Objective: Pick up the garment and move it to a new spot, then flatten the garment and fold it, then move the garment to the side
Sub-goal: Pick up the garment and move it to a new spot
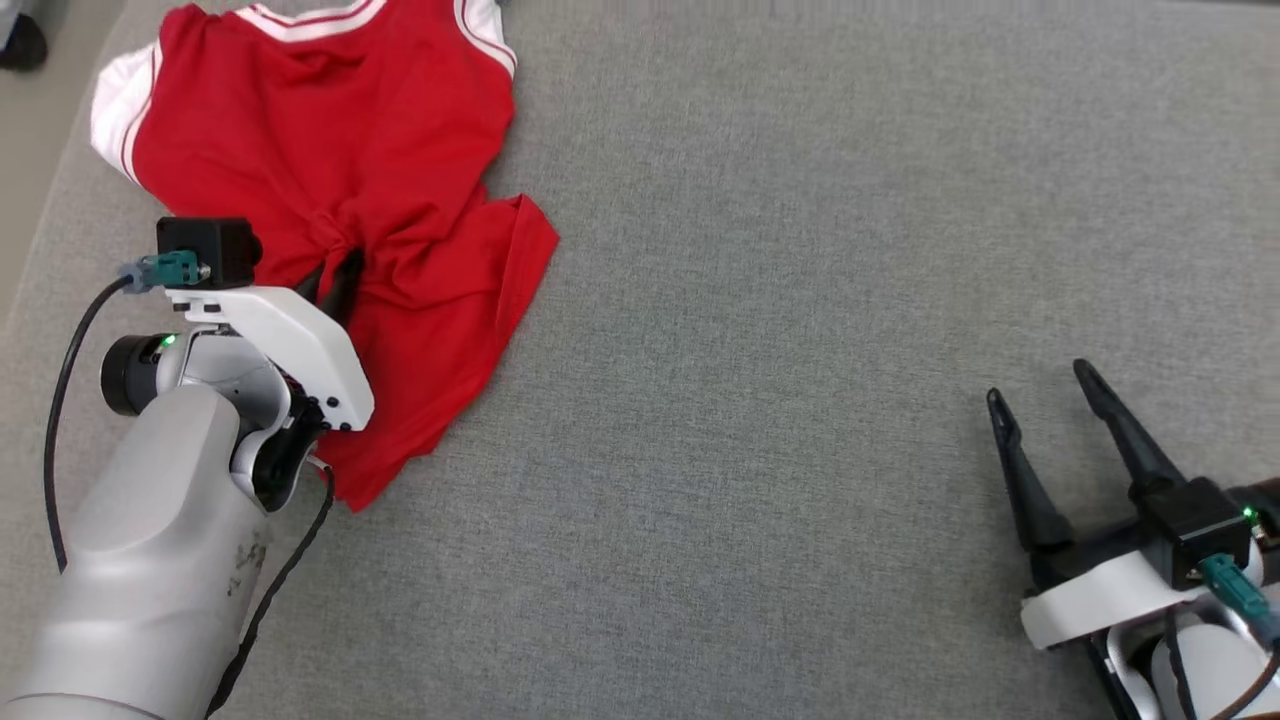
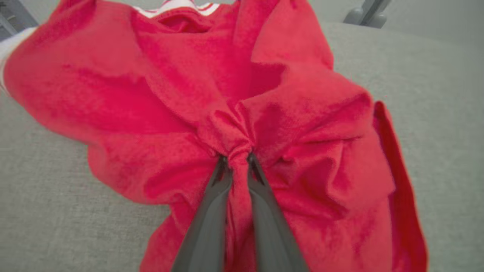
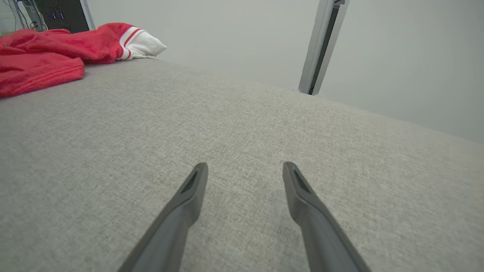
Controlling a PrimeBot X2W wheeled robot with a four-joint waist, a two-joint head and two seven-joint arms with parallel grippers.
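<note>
A crumpled red garment (image 1: pixel 340 180) with white, red-striped trim lies at the upper left of the grey surface. My left gripper (image 1: pixel 335 270) is shut on a bunched fold near its middle; in the left wrist view the two dark fingers pinch the gathered red cloth (image 2: pixel 236 151) between their tips at the left gripper (image 2: pixel 236 158). My right gripper (image 1: pixel 1040 385) stands open at the lower right, far from the garment, nothing between its fingers. In the right wrist view the right gripper (image 3: pixel 245 166) hovers over bare fabric, with the garment (image 3: pixel 41 56) at the far upper left.
The grey fabric surface (image 1: pixel 800 300) spreads wide to the right of the garment. Its left edge (image 1: pixel 40 210) runs close beside the garment. A pale upright post (image 3: pixel 321 45) stands beyond the far edge in the right wrist view.
</note>
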